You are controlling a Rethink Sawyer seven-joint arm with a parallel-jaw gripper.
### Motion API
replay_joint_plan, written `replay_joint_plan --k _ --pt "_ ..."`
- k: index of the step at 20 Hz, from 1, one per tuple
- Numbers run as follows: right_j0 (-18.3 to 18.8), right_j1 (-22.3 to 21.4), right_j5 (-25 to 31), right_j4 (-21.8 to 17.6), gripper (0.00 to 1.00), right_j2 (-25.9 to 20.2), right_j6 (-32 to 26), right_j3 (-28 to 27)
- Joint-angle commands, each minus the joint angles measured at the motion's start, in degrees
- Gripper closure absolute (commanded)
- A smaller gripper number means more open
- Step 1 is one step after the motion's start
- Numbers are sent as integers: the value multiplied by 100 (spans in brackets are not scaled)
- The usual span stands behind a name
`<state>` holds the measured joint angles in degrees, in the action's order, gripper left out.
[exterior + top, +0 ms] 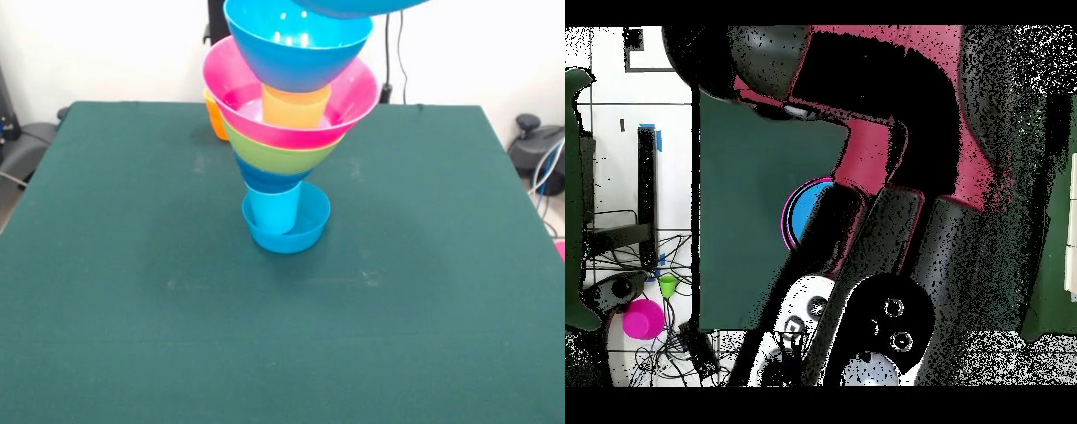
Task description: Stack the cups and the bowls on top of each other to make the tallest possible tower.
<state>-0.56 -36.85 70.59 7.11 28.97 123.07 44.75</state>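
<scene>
The tower (282, 150) stands at the middle of the green table (132, 309). From the bottom it holds a small blue bowl (309, 231), a light blue cup (272, 210), a blue bowl (265, 181), a lime green bowl (278, 157), the pink bowl (353, 97), a yellow-orange cup (296, 106) and a large blue bowl (296, 53). Another blue bowl (353, 7) hangs at the top edge, above and right of the tower. An orange cup (215, 119) stands behind the tower. In the overhead view the arm (895, 130) covers most of the tower (803, 212). The gripper itself is hidden.
Off the table in the overhead view, a pink object (643, 318) and a small green one (668, 288) lie among cables. Cables and gear (543, 159) sit past the table's right edge in the front view.
</scene>
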Motion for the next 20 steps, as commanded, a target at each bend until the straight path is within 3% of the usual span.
replay_joint_plan --k 1,13,20 --pt "-86 25 -150 -441 100 -740 -1075 822" --pt "-51 -33 -71 -587 100 -795 -1074 816" --pt "-56 -136 -242 -630 100 -789 -1011 1083"
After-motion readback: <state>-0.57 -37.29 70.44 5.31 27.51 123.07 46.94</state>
